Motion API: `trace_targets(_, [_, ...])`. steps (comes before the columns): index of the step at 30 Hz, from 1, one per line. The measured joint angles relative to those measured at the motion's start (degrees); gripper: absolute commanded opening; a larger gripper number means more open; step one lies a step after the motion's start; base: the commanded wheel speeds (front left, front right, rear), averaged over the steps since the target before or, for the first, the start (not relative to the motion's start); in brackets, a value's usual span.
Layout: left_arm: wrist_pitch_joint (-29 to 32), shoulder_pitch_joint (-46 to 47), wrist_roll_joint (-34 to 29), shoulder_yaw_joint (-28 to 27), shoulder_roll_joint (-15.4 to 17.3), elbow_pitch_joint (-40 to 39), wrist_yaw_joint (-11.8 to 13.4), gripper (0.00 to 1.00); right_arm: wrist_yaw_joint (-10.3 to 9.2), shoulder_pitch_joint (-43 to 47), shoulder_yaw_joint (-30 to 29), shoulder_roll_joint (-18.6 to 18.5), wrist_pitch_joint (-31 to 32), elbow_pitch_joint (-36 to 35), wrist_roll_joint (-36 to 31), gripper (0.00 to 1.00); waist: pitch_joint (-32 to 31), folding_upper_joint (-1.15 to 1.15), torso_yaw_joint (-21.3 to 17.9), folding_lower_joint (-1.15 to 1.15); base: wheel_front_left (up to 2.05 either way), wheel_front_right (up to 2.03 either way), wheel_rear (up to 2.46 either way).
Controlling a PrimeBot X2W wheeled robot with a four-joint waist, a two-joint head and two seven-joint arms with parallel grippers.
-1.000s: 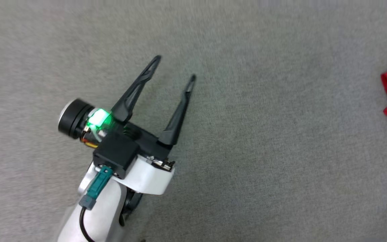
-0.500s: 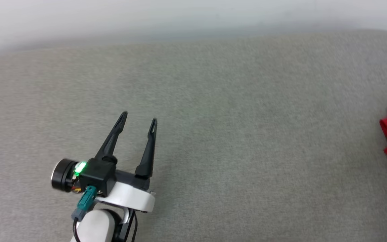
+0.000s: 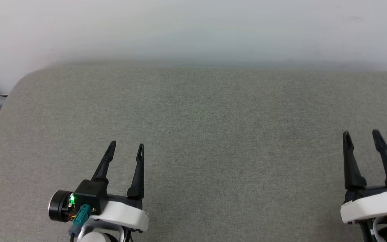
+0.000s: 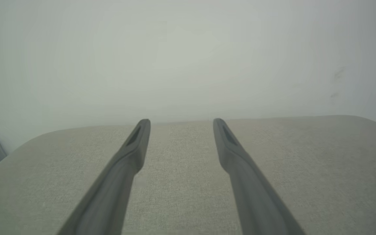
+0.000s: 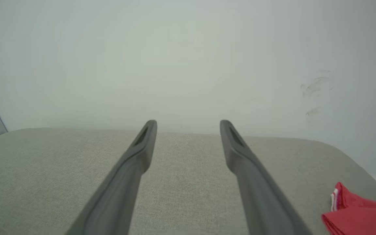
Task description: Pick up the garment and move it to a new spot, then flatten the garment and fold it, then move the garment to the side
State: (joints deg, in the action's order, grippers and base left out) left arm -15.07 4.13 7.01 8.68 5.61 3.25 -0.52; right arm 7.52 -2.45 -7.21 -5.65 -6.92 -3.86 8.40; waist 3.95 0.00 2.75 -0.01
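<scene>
We record: grey padded bench, covered in coarse woven cloth, matt. Plain white wall, smooth and matt. Red jersey garment at the bench's right edge, soft knit cloth with white trim. On left gripper and right gripper we see matt black plastic fingers and smooth white plastic wrist shells.

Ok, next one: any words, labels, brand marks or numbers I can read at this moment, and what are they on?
None can be read.
The garment shows a red fold with white trim near the right edge of the grey surface; no lettering faces a camera.
The left gripper and right gripper show no legible label.
The wall has faint smudges, not writing.
</scene>
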Motion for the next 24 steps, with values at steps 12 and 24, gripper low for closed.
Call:
trace_targets(12, [0.00, -1.67, -0.34, -3.45, -1.58, 2.23, -1.62, 1.00, -0.01, 2.77, 0.59, 2.42, -4.54, 5.15, -0.36, 1.00, -1.35, 0.00, 0.81, 0.01, 0.00, 0.00, 0.00])
trace_targets(24, [0.00, -1.67, -1.21, -4.16, -2.38, 2.98, -2.50, 1.00, -0.01, 2.60, 0.98, 2.57, -4.88, 5.34, -0.11, 1.00, -1.94, 0.00, 1.09, 0.01, 0.00, 0.00, 0.00])
